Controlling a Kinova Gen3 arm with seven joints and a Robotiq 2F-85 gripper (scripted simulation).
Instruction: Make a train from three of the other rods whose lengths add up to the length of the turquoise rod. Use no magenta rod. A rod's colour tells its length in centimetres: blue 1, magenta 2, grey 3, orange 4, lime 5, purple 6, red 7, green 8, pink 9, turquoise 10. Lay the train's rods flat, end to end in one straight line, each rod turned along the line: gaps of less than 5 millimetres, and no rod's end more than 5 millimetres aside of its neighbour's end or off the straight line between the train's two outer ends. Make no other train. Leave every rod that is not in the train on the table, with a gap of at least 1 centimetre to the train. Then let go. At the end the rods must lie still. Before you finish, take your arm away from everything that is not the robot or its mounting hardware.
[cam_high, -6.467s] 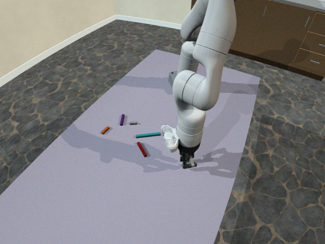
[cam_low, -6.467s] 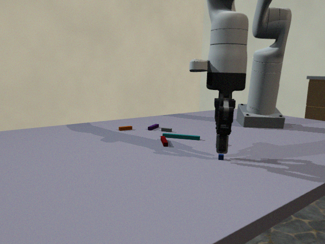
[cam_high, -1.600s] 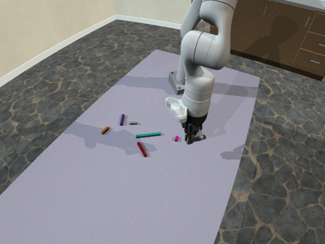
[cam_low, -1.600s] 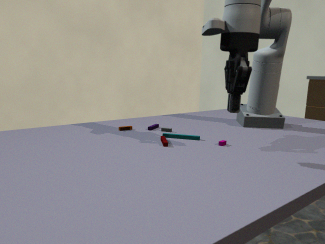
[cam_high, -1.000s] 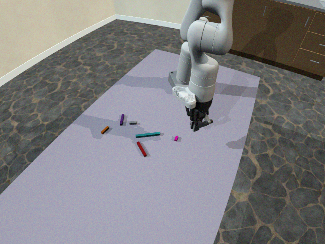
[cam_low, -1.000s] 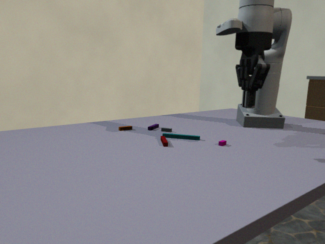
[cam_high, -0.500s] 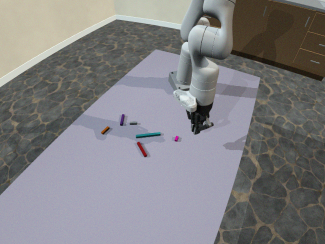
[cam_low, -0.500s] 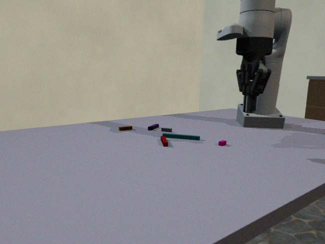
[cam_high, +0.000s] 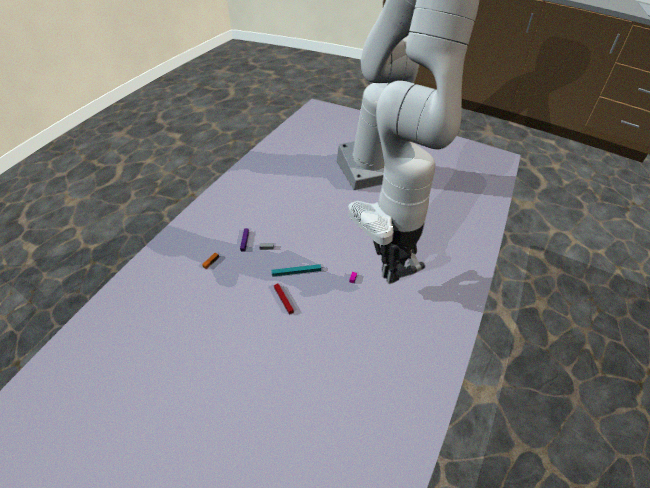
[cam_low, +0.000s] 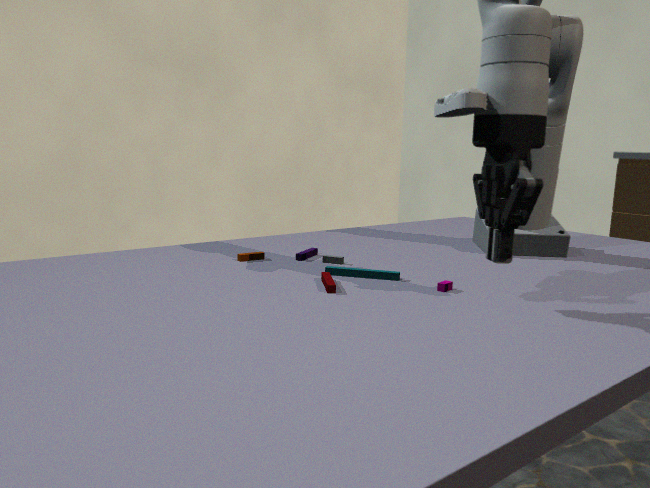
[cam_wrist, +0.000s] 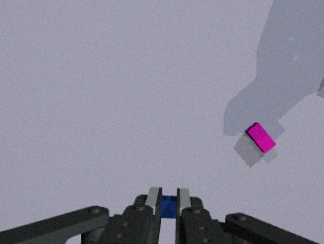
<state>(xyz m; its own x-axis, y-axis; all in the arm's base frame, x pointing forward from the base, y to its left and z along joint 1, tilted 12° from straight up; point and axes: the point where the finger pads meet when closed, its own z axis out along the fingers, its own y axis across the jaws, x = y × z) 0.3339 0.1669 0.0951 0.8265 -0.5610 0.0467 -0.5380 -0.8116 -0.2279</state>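
Tool (cam_wrist: 169, 200) pinches the blue rod (cam_wrist: 168, 206) low over the tabletop (cam_high: 367, 367), magenta rod (cam_wrist: 260, 137) at two o'clock; next, set it down for the train.

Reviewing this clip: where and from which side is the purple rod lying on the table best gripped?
The long purple rod lies flat and apart from the short grey rod. Probably grip its middle from above, fingers across its narrow width; both long sides look free.
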